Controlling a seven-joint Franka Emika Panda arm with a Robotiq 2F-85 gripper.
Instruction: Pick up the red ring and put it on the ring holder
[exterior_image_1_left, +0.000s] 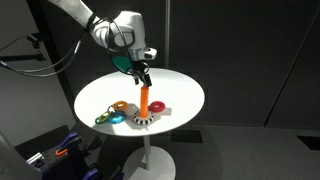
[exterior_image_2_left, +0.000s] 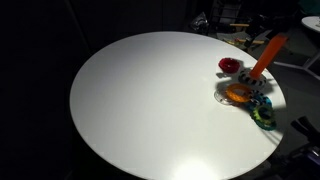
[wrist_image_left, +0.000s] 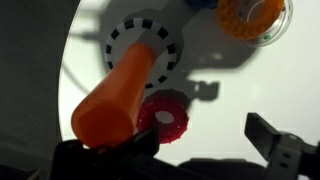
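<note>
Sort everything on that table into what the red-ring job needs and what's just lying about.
For the job:
red ring, flat on the table beside the holder's base
ring holder, an orange peg on a checkered base
gripper, open above them

Lying about:
yellow-orange ring
green ring
blue ring

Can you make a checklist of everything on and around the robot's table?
Surface: round white table, on a single leg.
Job's things: red ring lies flat on the table beside the ring holder, not on it.
Clutter: orange ring and green and blue rings near the holder's base.
Grippers: gripper open, above the holder's top, holding nothing.
Cables: what looks like a dark cable behind the arm.
Surroundings: dark room, too dim to tell more.
</note>
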